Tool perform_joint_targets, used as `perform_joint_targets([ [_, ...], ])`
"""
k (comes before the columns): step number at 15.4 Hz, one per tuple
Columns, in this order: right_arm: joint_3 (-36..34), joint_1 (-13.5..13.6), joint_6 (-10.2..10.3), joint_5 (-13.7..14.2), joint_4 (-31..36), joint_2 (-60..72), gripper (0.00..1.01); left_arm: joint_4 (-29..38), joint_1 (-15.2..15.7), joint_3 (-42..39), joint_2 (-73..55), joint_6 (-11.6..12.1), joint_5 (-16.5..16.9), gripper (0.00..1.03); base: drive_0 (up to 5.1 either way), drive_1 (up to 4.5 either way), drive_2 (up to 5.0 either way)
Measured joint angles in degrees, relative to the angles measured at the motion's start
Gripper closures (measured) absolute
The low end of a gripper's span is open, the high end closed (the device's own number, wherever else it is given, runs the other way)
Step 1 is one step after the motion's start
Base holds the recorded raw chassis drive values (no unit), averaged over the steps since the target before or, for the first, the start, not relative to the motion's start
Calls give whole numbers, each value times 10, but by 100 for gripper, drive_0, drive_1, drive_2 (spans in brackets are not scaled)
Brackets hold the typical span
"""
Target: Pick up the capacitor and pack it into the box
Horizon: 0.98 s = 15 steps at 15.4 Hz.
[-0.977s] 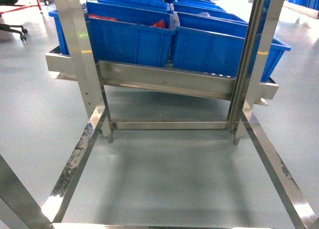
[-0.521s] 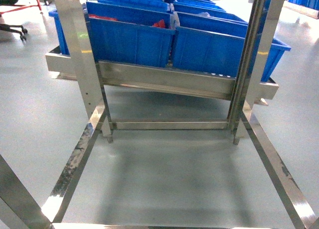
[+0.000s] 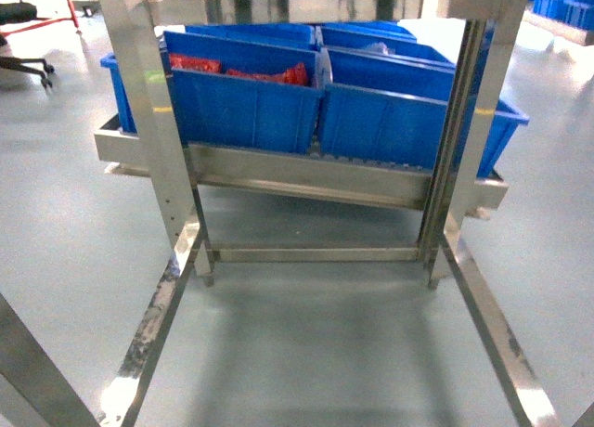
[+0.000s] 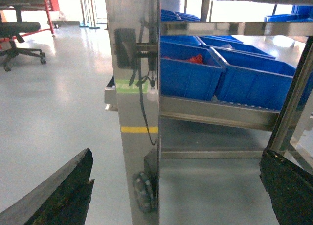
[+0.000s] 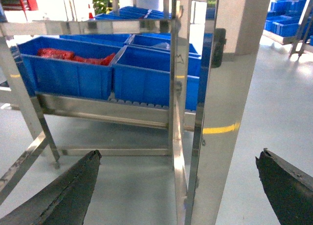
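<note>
While the robot is facing a stainless steel rack [image 3: 306,172], the largest thing in sight, no pink box and no capacitor are showing in any view, so the task's things are lying somewhere out of frame. Sitting tilted on a separate low steel frame behind the rack are blue plastic bins: two in the front row, the left front bin [image 3: 246,97] carrying red packets [image 3: 269,74], the right front bin [image 3: 408,111] beside it, with more bins running behind, too cut off to count. An office chair [image 4: 19,32] is standing well apart at far left. Each wrist view is showing its own fingers spread wide with nothing between them: left gripper [image 4: 176,195], right gripper [image 5: 178,191]. My worry: the rack's uprights are standing close ahead of both wrists, so any forward reach is risking a knock on the steel.
</note>
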State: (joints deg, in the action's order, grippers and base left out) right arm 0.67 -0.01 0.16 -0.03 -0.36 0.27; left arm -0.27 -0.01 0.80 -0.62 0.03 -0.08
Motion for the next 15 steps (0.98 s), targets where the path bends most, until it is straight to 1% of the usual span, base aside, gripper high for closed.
perform_joint_targets([
  [15,0,0,0,1,0,0,3,0,0,0,0,0,1,5,0,0,0],
])
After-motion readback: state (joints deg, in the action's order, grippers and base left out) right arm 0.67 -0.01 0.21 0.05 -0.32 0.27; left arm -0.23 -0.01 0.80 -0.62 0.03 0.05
